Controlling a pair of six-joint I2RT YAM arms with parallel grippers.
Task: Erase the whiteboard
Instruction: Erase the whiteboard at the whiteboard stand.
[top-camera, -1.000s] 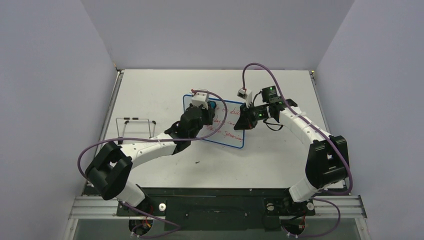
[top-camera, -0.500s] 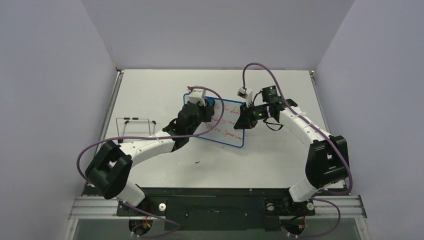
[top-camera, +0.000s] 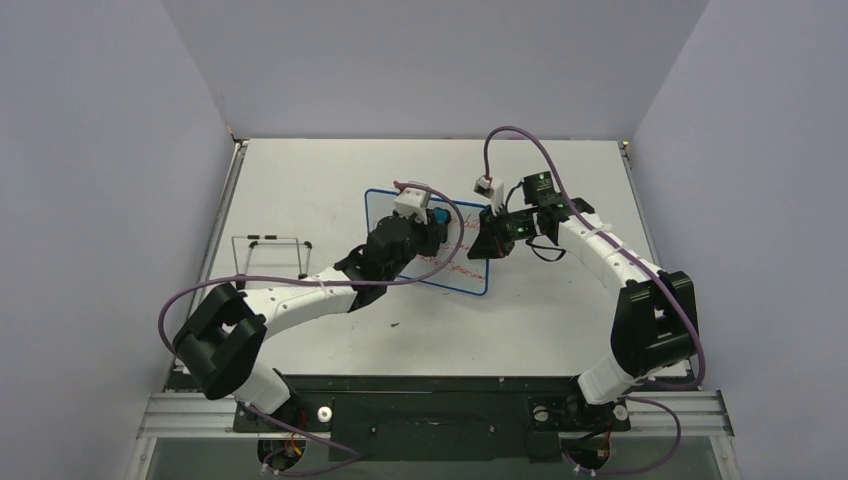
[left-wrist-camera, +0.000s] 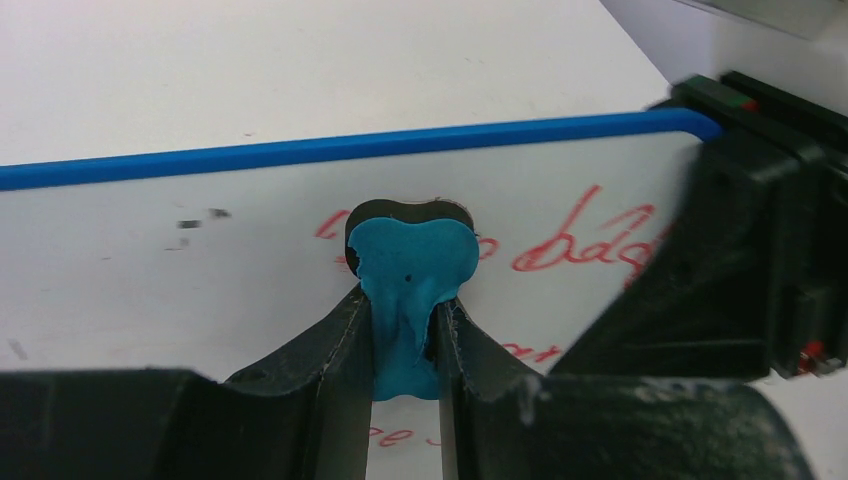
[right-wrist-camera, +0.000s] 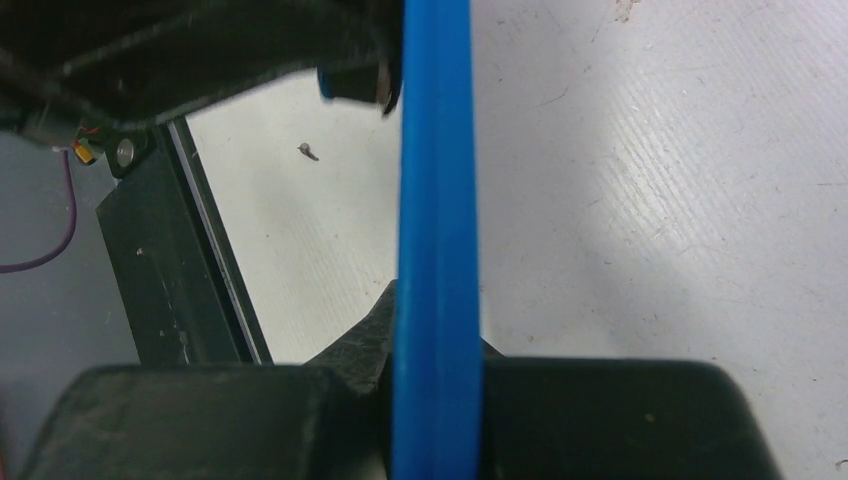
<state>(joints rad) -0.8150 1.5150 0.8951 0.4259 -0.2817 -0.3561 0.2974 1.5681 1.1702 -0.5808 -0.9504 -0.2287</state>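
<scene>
The whiteboard (top-camera: 385, 207) is held up mid-table, white with a thin blue rim, red handwriting on its right half. In the left wrist view its surface (left-wrist-camera: 150, 260) shows red writing to the right of the eraser. My left gripper (top-camera: 437, 220) (left-wrist-camera: 400, 330) is shut on the blue-and-black eraser (left-wrist-camera: 412, 262), which presses on the board near the writing. My right gripper (top-camera: 492, 238) (right-wrist-camera: 436, 350) is shut on the board's right rim (right-wrist-camera: 436, 200), which runs edge-on between its jaws.
A thin wire rack (top-camera: 268, 250) stands at the table's left. A small dark speck (top-camera: 396, 324) lies on the table in front of the board. The table's dark front rail (right-wrist-camera: 170, 260) shows in the right wrist view.
My left gripper has swept the eraser to the right across the upper part of the board, toward the right gripper. The right gripper has stayed put on the rim.
</scene>
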